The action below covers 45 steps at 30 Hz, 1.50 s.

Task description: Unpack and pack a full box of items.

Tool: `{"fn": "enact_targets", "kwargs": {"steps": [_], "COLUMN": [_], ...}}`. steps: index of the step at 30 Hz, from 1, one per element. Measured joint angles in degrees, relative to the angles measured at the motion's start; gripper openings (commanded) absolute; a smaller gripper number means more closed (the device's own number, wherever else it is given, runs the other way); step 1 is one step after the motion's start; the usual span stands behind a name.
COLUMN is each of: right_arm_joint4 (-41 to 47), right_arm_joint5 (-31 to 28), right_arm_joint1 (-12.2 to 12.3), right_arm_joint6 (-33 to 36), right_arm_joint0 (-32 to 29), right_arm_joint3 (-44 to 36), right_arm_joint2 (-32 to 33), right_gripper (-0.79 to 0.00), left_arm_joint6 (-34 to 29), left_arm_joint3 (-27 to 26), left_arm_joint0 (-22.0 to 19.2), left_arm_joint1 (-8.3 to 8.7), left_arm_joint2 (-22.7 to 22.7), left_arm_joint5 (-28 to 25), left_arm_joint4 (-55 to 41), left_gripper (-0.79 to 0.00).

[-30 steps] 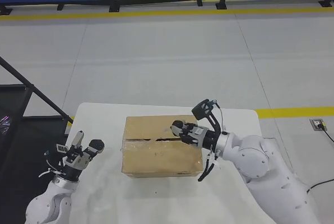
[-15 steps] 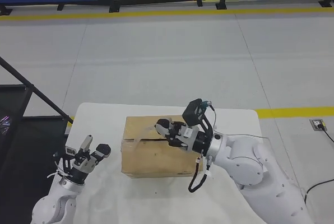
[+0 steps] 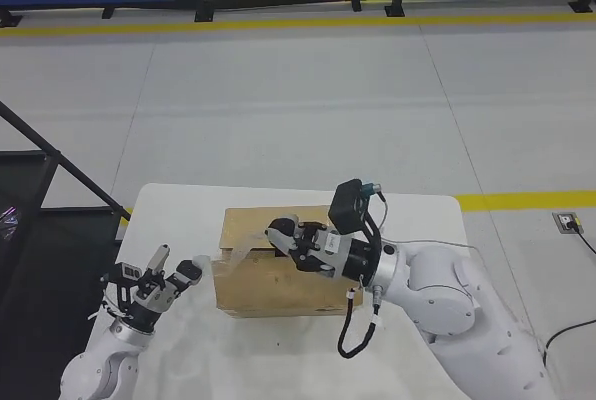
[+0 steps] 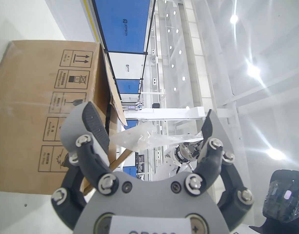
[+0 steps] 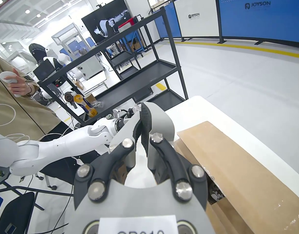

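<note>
The cardboard box [image 3: 278, 285] sits in the middle of the white table [image 3: 178, 215], its top flaps starting to part. A clear tape strip [image 3: 230, 256] hangs loose off the end nearer the left arm. Pulled at a shallow angle, the strip could tear short or stick back onto the cardboard, and since nothing braces the box, a hard tug might drag it sideways. The right gripper [image 3: 278, 236] hovers low over the box top, fingers pinched together, apparently on the tape's end. The left gripper [image 3: 173, 272] sits beside the box, tilted upward, jaws spread wide and empty
</note>
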Motion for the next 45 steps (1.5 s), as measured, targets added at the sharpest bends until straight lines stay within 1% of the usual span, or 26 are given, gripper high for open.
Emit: {"fn": "enact_targets", "kwargs": {"steps": [5,9,13,17,20,21,26,27,28,30,32,33,36,40,45], "right_arm_joint4": [0.11,0.35,0.72,0.87,1.14,1.23,1.43,1.44,1.46,1.62,1.73,1.81,1.91,2.10,2.30], "right_arm_joint5": [0.36,0.38,0.47,0.57,0.60,0.57,0.43,0.36,0.30,0.17,0.04,-0.07,-0.12,-0.23,-0.18], "right_arm_joint1": [-0.06,-0.15,-0.23,-0.30,-0.35,-0.36,-0.42,-0.43,-0.44,-0.46,-0.47,-0.48,-0.51,-0.57,-0.71], "right_arm_joint6": [0.45,0.61,0.82,1.12,1.27,1.34,1.62,1.72,1.77,1.90,1.99,2.03,2.20,2.29,2.56], "right_arm_joint0": [-0.13,0.01,0.15,0.29,0.33,0.34,0.38,0.41,0.43,0.46,0.49,0.50,0.56,0.68,1.23], "right_arm_joint3": [0.01,0.43,0.74,1.10,1.36,1.44,1.65,1.71,1.78,1.96,2.08,2.17,2.35,2.61,3.19], "right_arm_joint2": [0.19,0.33,0.45,0.57,0.69,0.74,0.89,0.93,0.96,1.05,1.14,1.19,1.29,1.32,1.15], "right_gripper": [-0.785,-0.785,-0.785,-0.785,-0.785,-0.785,-0.785,-0.785,-0.785,-0.785,-0.785,-0.785,-0.785,-0.785,-0.785], "left_arm_joint6": [4.76,4.79,5.34,8.60,13.47,16.20,26.77,28.63,29.64,31.36,32.43,33.00,34.42,35.89,36.57], "left_arm_joint3": [1.77,2.38,1.12,-1.23,-2.67,-3.08,-3.08,-2.88,-2.75,-2.41,-2.14,-1.98,-1.67,-1.22,-0.72], "left_arm_joint0": [-0.13,0.00,1.16,2.91,3.91,4.05,2.93,2.59,2.40,2.15,2.08,2.06,2.06,1.86,1.68], "left_arm_joint1": [-0.10,-0.12,-0.23,-0.35,-0.52,-0.68,-1.41,-1.56,-1.63,-1.72,-1.78,-1.81,-1.89,-1.96,-2.00], "left_arm_joint2": [0.55,1.48,2.04,2.59,2.94,3.44,6.17,6.91,7.39,8.08,8.50,8.68,8.88,8.70,8.67], "left_arm_joint5": [-2.60,-5.01,-9.89,-14.08,-15.92,-15.89,-13.36,-12.94,-12.83,-12.99,-13.30,-13.54,-13.86,-13.69,-14.00], "left_arm_joint4": [4.67,6.99,8.66,14.50,21.83,25.75,37.99,40.42,42.02,45.27,47.39,48.36,49.39,49.74,49.79], "left_gripper": [0.000,0.000,0.000,0.000,0.000,0.000,0.000,-0.022,-0.071,-0.256,-0.345,-0.372,-0.431,-0.483,-0.502]}}
